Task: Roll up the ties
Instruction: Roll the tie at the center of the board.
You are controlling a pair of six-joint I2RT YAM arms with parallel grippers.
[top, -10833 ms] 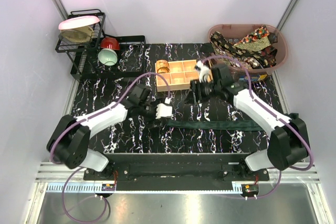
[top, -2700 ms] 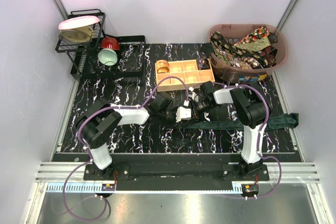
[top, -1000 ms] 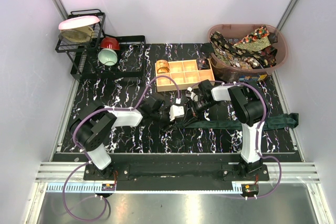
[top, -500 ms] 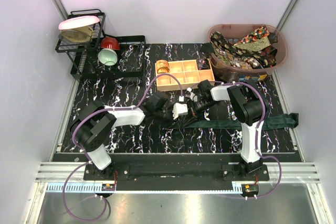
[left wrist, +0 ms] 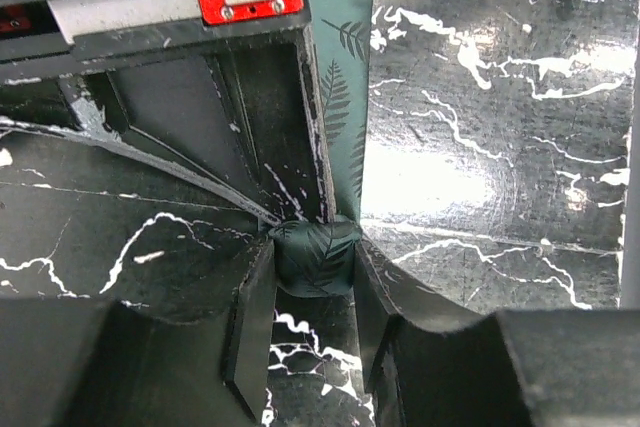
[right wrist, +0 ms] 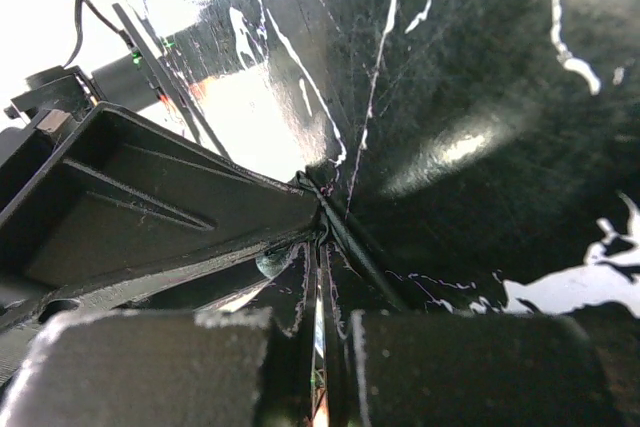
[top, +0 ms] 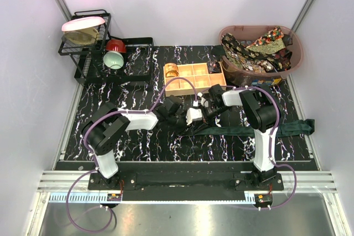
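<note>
The tie [left wrist: 312, 257] was matt green cloth with a woven leaf print. The table [left wrist: 480, 147] was glossy black with white veins and reflected light. The box [top: 191, 73] was smooth pale wood, the basket [top: 297, 59] dull pink plastic.

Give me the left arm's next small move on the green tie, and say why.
Likely roll the left gripper another turn along the green tie: its jaws clasp only a small rolled end, while most of the tie lies flat on the table, unrolled.
</note>
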